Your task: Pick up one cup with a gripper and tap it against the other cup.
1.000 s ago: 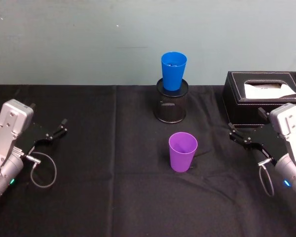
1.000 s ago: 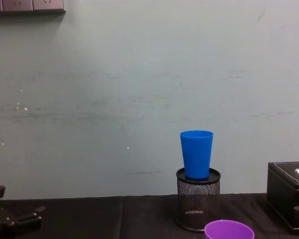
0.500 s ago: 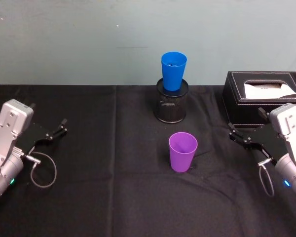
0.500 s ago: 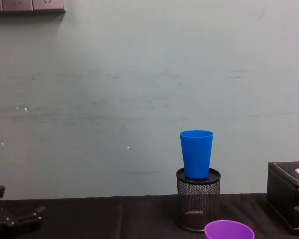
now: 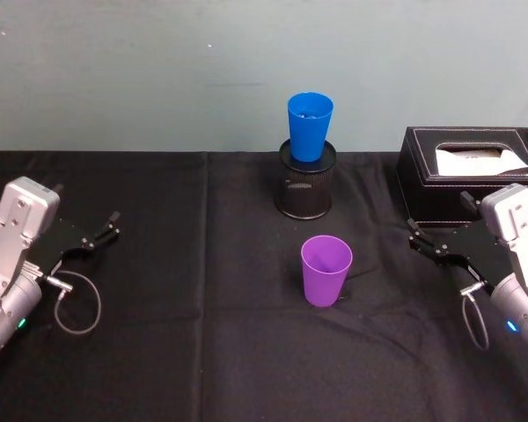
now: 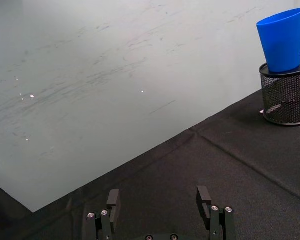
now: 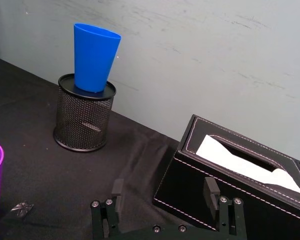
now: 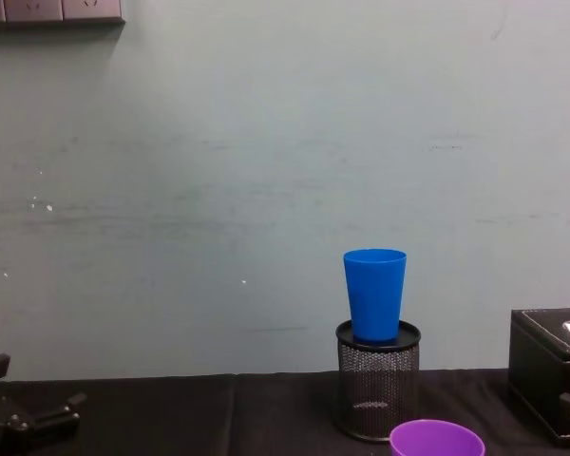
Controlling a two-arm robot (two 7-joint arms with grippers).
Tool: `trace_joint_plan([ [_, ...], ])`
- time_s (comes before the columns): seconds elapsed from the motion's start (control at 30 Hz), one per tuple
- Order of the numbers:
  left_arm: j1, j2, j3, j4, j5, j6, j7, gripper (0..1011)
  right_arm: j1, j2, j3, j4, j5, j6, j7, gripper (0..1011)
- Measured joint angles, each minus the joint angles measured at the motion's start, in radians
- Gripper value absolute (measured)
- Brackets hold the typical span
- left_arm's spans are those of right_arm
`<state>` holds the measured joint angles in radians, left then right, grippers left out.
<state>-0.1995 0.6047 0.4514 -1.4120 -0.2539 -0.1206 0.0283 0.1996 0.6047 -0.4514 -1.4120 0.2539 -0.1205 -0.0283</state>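
Ideally the right gripper (image 5: 415, 237), fingers spread at the right of the desk (image 5: 202, 334), sweeps left and pinches the upright purple cup (image 5: 325, 271) mid-desk around its middle, squarely, ready for the blue cup (image 5: 309, 126) atop the far mesh holder (image 5: 304, 189), while the spread left gripper (image 5: 101, 230) idles left.

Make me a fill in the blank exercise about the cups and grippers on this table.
1. The blue cup stands upright on top of the mesh ____.
2. The cup standing directly on the black cloth is the ____ one.
3. The left gripper and right gripper are both ____ and hold nothing.
4. The tissue box sits on the robot's ____ side.

Missing words: pen holder; purple; open; right.
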Motion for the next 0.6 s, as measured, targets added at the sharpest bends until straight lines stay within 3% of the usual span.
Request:
trace_joint_plan([
  [0.3, 0.0, 0.0, 0.0, 0.0, 0.0, 0.0, 0.0, 1000, 0.002, -0.001, 0.008, -0.009, -0.001, -0.002, 0.011, 1003],
  [0.43, 0.0, 0.0, 0.0, 0.0, 0.0, 0.0, 0.0, 1000, -0.021, 0.005, 0.029, -0.047, 0.009, -0.008, 0.032, 1003],
  [0.6, 0.0, 0.0, 0.0, 0.0, 0.0, 0.0, 0.0, 1000, -0.088, 0.024, 0.053, -0.104, 0.05, -0.03, 0.08, 1003],
])
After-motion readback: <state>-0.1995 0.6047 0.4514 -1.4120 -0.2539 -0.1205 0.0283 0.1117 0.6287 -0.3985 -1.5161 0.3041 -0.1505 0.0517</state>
